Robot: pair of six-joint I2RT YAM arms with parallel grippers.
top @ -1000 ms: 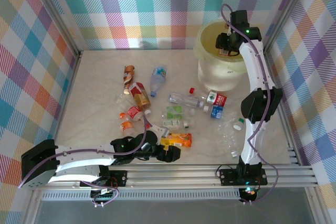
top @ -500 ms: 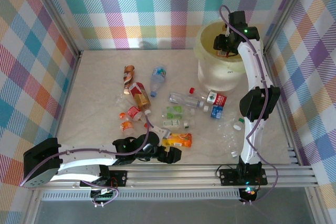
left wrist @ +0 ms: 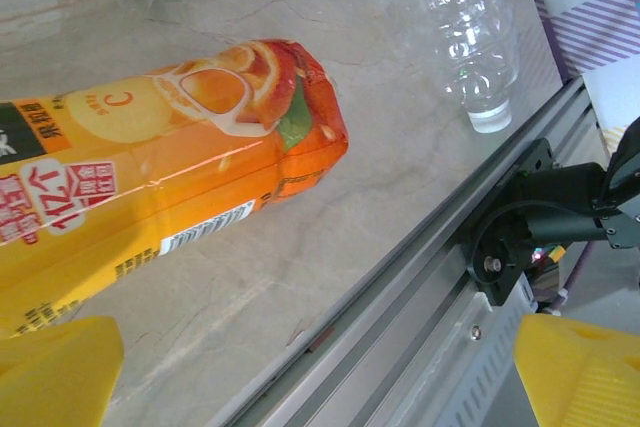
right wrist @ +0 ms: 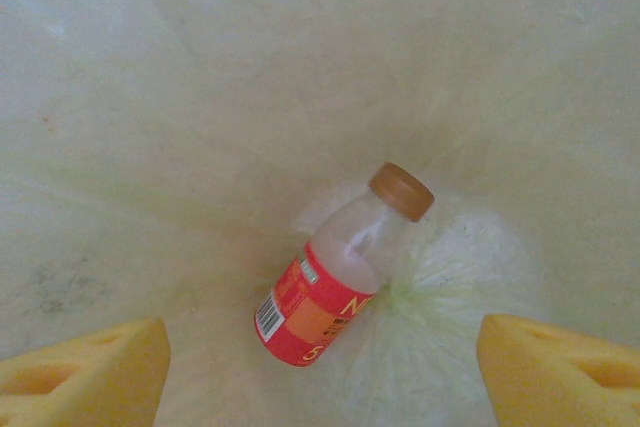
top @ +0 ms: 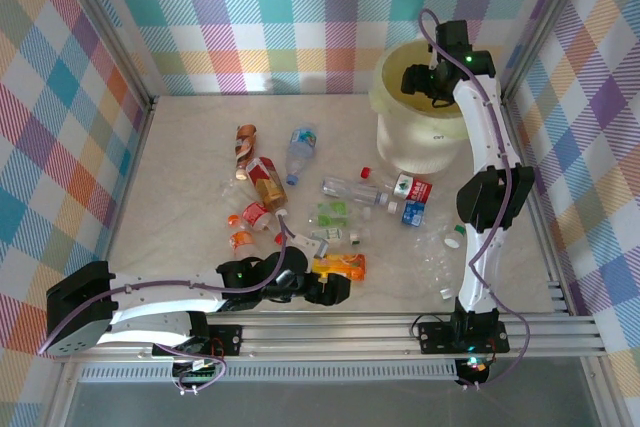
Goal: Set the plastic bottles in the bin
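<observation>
Two grippers, both mine. The left gripper (top: 318,291) (left wrist: 315,372) sits low at the near edge of the table (top: 180,147), jaws wide apart with nothing between them. The right gripper (top: 420,80) (right wrist: 320,372) hangs over the mouth of the bin, jaws likewise apart and holding nothing.

One bin (top: 420,142), far right, with a bag liner folded over its rim.

One red-labelled bottle (right wrist: 335,282) with a brown cap lies tilted on the liner at the bottom of the bin. The right wrist view looks straight down onto it, whereas the top view gives the bin's rim and outer wall.

Roughly a dozen plastic bottles (top: 300,152) are scattered on their sides across the middle of the table, the closest lying just near of the bin.

One orange-labelled bottle (top: 340,267) (left wrist: 170,177) lies on its side just far of my left gripper. The left wrist view adds its fruit picture and barcode. It also shows the bottle running down toward my left finger (left wrist: 50,372); whether they touch I cannot tell.

One clear ribbed bottle (left wrist: 465,27) lies near the aluminium rail (left wrist: 400,277), apart from the orange one.
</observation>
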